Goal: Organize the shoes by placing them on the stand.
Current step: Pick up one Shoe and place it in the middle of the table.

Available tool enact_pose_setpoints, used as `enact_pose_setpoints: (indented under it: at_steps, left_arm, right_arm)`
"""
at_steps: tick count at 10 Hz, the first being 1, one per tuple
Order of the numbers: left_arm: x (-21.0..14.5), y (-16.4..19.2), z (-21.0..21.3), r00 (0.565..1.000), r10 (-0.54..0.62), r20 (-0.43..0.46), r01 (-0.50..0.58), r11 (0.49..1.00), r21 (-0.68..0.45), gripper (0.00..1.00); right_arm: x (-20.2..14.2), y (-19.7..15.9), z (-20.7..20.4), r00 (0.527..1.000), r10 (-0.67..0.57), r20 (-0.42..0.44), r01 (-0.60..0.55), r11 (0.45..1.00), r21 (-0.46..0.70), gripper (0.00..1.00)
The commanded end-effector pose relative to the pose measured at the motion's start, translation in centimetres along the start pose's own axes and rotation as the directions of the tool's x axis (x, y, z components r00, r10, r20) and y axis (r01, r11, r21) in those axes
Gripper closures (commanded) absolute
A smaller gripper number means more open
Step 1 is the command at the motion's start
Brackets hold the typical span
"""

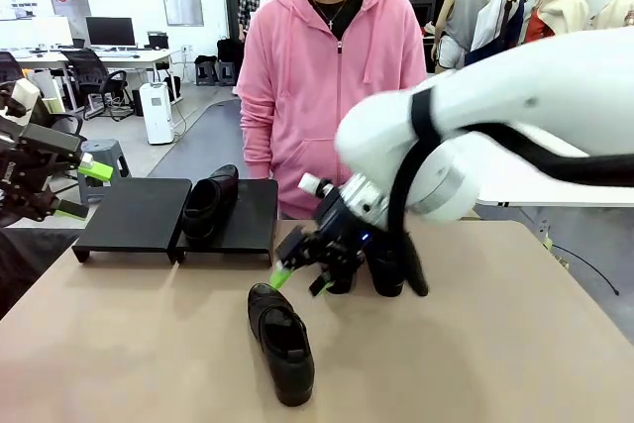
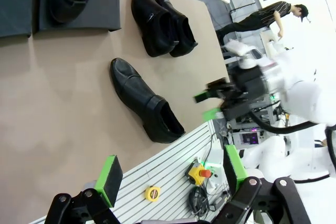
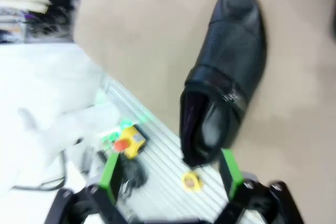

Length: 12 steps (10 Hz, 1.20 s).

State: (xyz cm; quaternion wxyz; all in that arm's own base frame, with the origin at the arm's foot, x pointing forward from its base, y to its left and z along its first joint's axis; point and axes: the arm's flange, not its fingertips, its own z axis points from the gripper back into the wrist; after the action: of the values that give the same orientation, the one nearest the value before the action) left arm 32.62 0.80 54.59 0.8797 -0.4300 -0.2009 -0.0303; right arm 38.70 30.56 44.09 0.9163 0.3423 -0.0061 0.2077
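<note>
the black two-finger right hand (image 1: pixel 301 280) with green pads is held wide open and empty over the far end of a glossy black leather loafer (image 1: pixel 282 342) laid alone on the tan desk (image 1: pixel 515 344). a second loafer (image 1: pixel 208 203) is set on the right platform of the low matte black stand (image 1: pixel 134 215), and two more loafers (image 1: pixel 388 269) are stood side by side behind the right arm (image 1: pixel 515 106). the left hand (image 1: pixel 84 191) is likewise held open and empty, beside the stand's left end.
</note>
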Motion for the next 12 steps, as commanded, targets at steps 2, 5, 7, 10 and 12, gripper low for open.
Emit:
enact_pose_setpoints:
  at_steps: [2, 5, 7, 10, 12]
  left_arm:
    - [0.0, 0.1, 0.2, 1.000, -0.010, -0.005, 0.010, 1.000, -0.003, 0.00]
    - [0.0, 0.1, 0.2, 1.000, -0.010, -0.005, 0.010, 1.000, -0.003, 0.00]
    - [0.0, 0.1, 0.2, 1.000, -0.010, -0.005, 0.010, 1.000, -0.003, 0.00]
    - [0.0, 0.1, 0.2, 1.000, -0.010, -0.005, 0.010, 1.000, -0.003, 0.00]
    - [0.0, 0.1, 0.2, 1.000, -0.010, -0.005, 0.010, 1.000, -0.003, 0.00]
  right_arm:
    - [-6.9, -2.9, 14.0, 0.993, -0.025, 0.113, 0.016, 0.997, 0.076, 0.00]
    - [-14.5, -8.1, 26.7, 0.960, -0.044, 0.277, 0.044, 0.999, 0.008, 0.00]
    - [-18.3, -12.4, 32.5, 0.894, -0.181, 0.409, 0.184, 0.982, 0.034, 0.00]
    - [-20.4, -17.9, 35.4, 0.849, -0.300, 0.435, 0.286, 0.953, 0.098, 0.00]
    - [-21.2, -15.7, 34.8, 0.855, -0.260, 0.448, 0.262, 0.963, 0.059, 0.00]
